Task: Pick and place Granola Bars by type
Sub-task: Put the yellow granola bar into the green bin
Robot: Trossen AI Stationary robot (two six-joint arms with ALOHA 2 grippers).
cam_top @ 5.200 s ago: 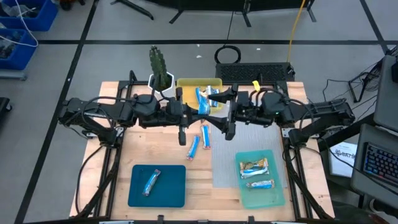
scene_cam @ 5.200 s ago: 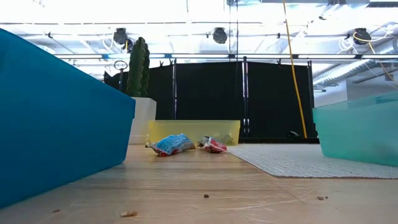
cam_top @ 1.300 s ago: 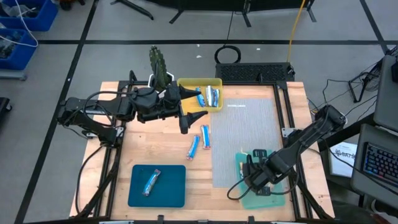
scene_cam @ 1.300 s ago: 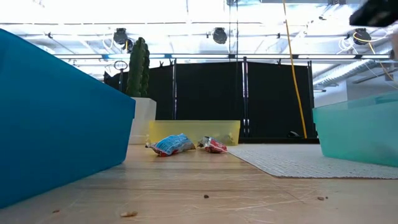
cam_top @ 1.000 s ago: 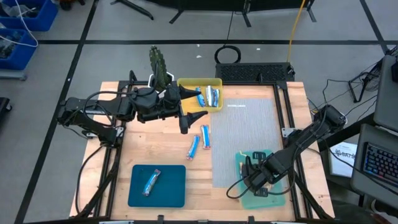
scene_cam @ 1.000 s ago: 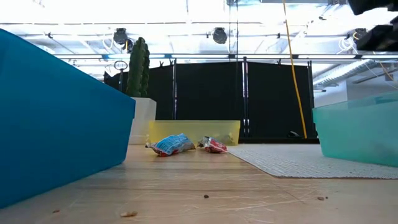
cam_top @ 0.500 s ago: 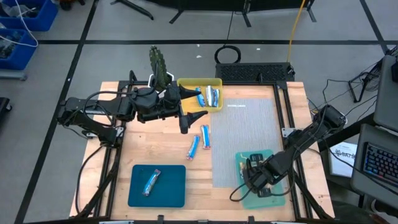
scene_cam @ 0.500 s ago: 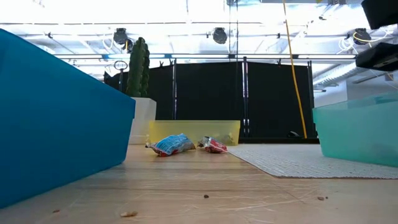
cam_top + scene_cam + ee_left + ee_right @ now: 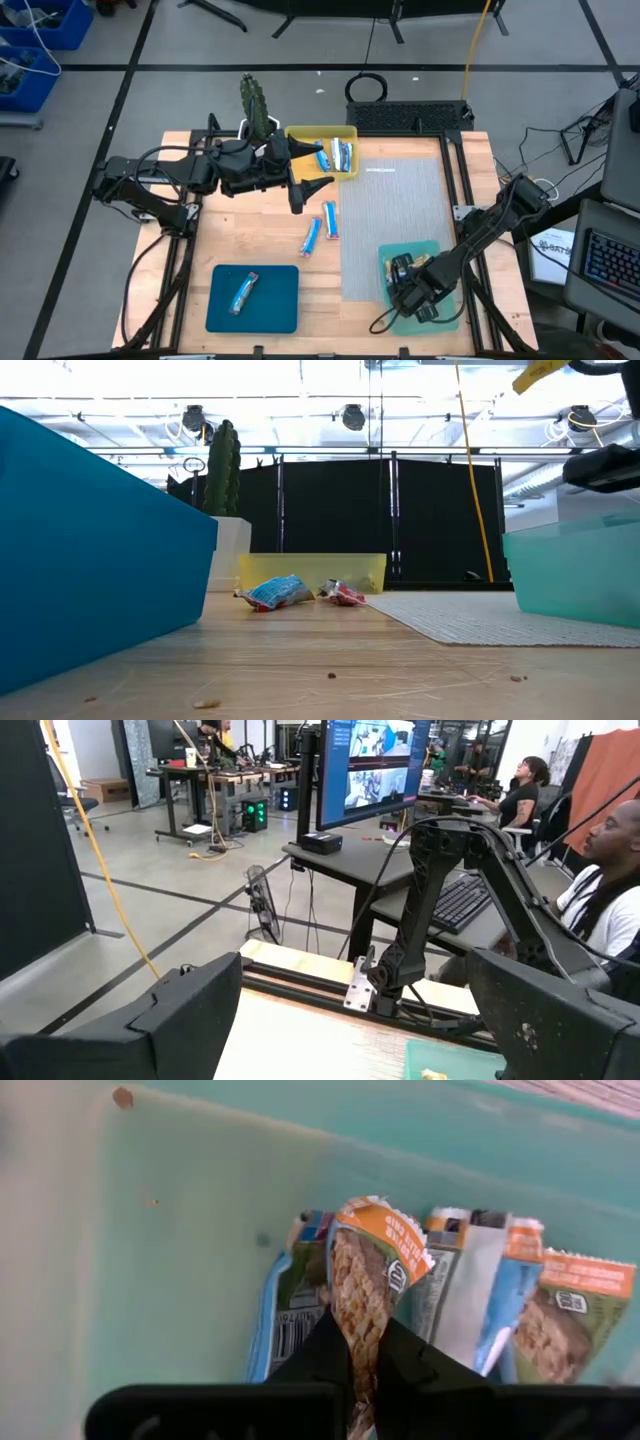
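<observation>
The right gripper (image 9: 362, 1360) is seen in its wrist view clamped on a tan bar (image 9: 368, 1280), the fingers pinched tight on the wrapper's lower end, directly over the light teal tray (image 9: 180, 1250). Three more bars (image 9: 500, 1295) are shown lying in that tray just behind the held one. From the high view the same gripper (image 9: 405, 285) is placed at the table's 5 o'clock, over the light teal tray (image 9: 445, 315), but the held bar is hidden there by the arm. The left gripper (image 9: 312, 187) is held spread wide at about 11 o'clock, just off the near edge of the yellow tray (image 9: 300, 135), with nothing between its fingers; its wrist view confirms the wide gap between the fingers (image 9: 190, 1010) and shows the table's edge, the other arm, a corner of the light teal tray and the room beyond, where a person (image 9: 610, 880) is seated. Blue bars (image 9: 335, 155) are seen in the yellow tray from above, two loose blue bars (image 9: 320, 228) lie on the bare wood near the centre, and one blue bar (image 9: 243, 291) lies in the dark teal tray (image 9: 280, 315) at 7 o'clock. In the low view the two loose bars (image 9: 275, 592) appear in front of the yellow tray (image 9: 360, 565), one showing a reddish wrapper (image 9: 345, 594) that the overhead camera does not reveal.
</observation>
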